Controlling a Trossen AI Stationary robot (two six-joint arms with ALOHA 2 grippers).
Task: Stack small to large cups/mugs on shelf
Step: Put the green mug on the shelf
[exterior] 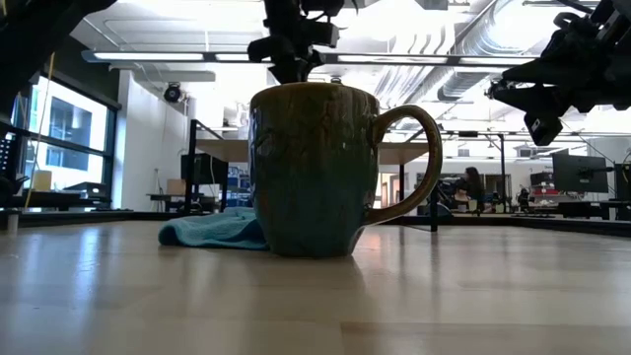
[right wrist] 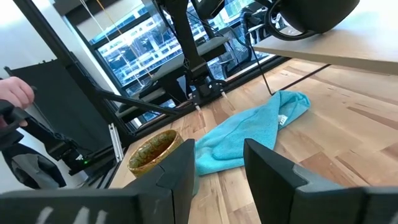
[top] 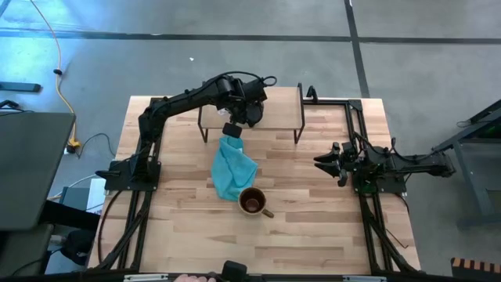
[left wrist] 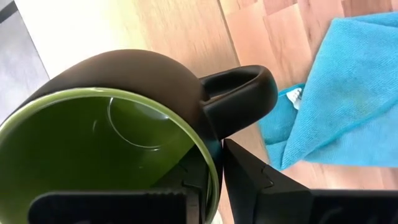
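Note:
My left gripper (top: 233,124) is shut on a dark mug (left wrist: 124,87) with a green inside, over the near edge of the light-wood shelf (top: 270,100). That mug is empty. The mug also shows in the right wrist view (right wrist: 311,12), just above the shelf board (right wrist: 336,53). The olive-tan mug (top: 252,202) with a brown inside stands upright on the table, handle toward the table's right edge; it fills the low view (exterior: 315,168). My right gripper (top: 325,162) is open and empty at the table's right side. My left gripper holds the dark mug by its rim wall (left wrist: 208,155), right beside the handle (left wrist: 239,93). One finger (left wrist: 186,183) is inside the mug and one finger (left wrist: 249,171) is outside. The fingers come from above. The mug is lifted clear, just above the shelf.
A teal-blue cloth (top: 233,168) lies crumpled on the table between the shelf and the olive-tan mug. The shelf stands on thin black legs (top: 297,129) at the table's far side. A person's hand (right wrist: 15,93) shows beyond the table's near edge.

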